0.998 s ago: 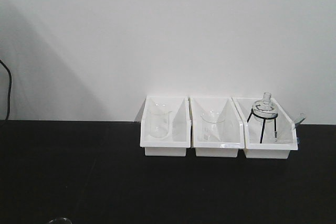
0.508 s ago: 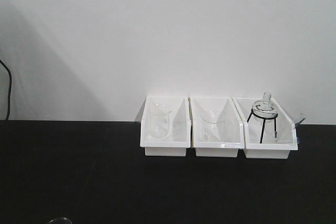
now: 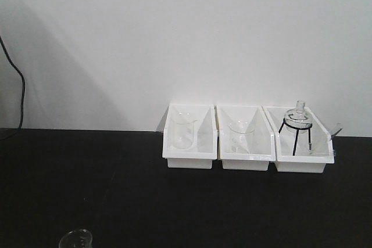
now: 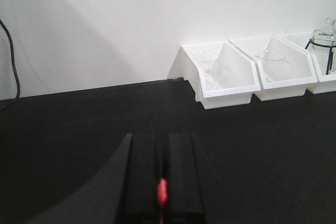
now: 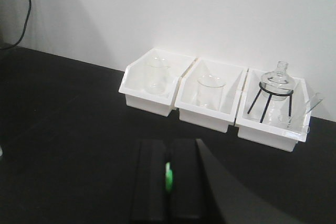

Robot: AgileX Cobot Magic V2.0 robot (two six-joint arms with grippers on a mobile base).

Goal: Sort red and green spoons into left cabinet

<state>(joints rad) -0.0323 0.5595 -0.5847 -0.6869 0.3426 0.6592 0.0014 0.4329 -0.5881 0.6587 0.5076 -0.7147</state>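
Observation:
In the left wrist view my left gripper [image 4: 159, 140] is shut on the red spoon [image 4: 162, 191]; only a short red sliver shows between the black fingers. The right wrist view shows my right gripper [image 5: 168, 142] shut on the green spoon [image 5: 168, 177], a thin green strip pinched between its pads. Both grippers hang above a black tabletop [image 3: 116, 190]. Neither gripper appears in the front view. The left cabinet is out of view.
Three small white bins [image 3: 189, 163] stand in a row against the white wall, also visible from the wrists [image 4: 228, 97] [image 5: 147, 102]. Two hold glass beakers; the right one holds a flask on a black tripod [image 3: 297, 126]. A glass rim [image 3: 77, 240] shows at the bottom left. A black cable [image 3: 21, 94] hangs at the far left.
The front view has shifted: the bins now sit slightly further right, more of the cable shows at left, and the glass rim at the bottom has come further into view.

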